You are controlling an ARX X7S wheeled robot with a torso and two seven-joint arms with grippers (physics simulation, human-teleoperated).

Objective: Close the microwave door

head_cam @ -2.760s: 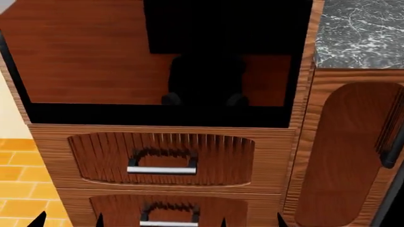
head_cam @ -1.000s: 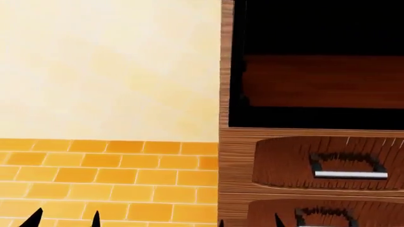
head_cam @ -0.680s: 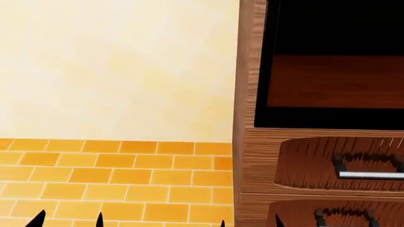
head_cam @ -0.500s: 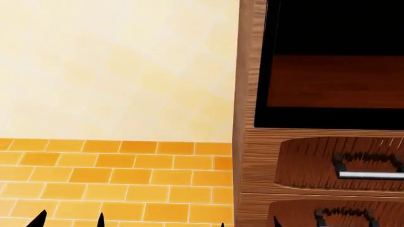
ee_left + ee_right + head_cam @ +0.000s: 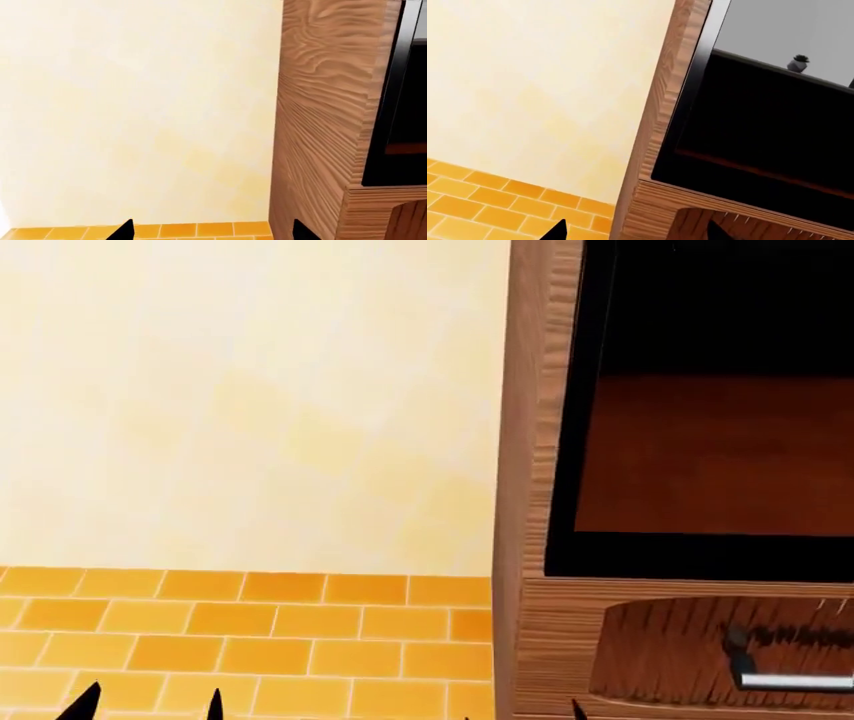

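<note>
While we can see the microwave door (image 5: 714, 440) sitting at the right of our head view, its glossy black panel looks flush within the wood-grain cabinet (image 5: 531, 440), but we judge the closing not yet done; no gap shows between the door and its frame from here, though its right and top edges run out of view. We read the microwave (image 5: 760, 135) as set just above a ribbed drawer front (image 5: 721, 650) with a silver bar handle (image 5: 794, 680).

Our left gripper (image 5: 212, 231) shows only two black fingertips, set well apart, facing the cream wall (image 5: 133, 110) and the cabinet's side, touching nothing. Our right gripper (image 5: 635, 232) likewise shows two separated tips, holding nothing, near the lower left corner of the door but apart from it.

What is left, as we judge it, is to raise the arms, reach the door and push it shut. Most of both grippers is cut off, the door's hinge side is hidden, and the dark glass gives only a reddish-brown reflection, so we cannot tell how far it is from fully seated
</note>
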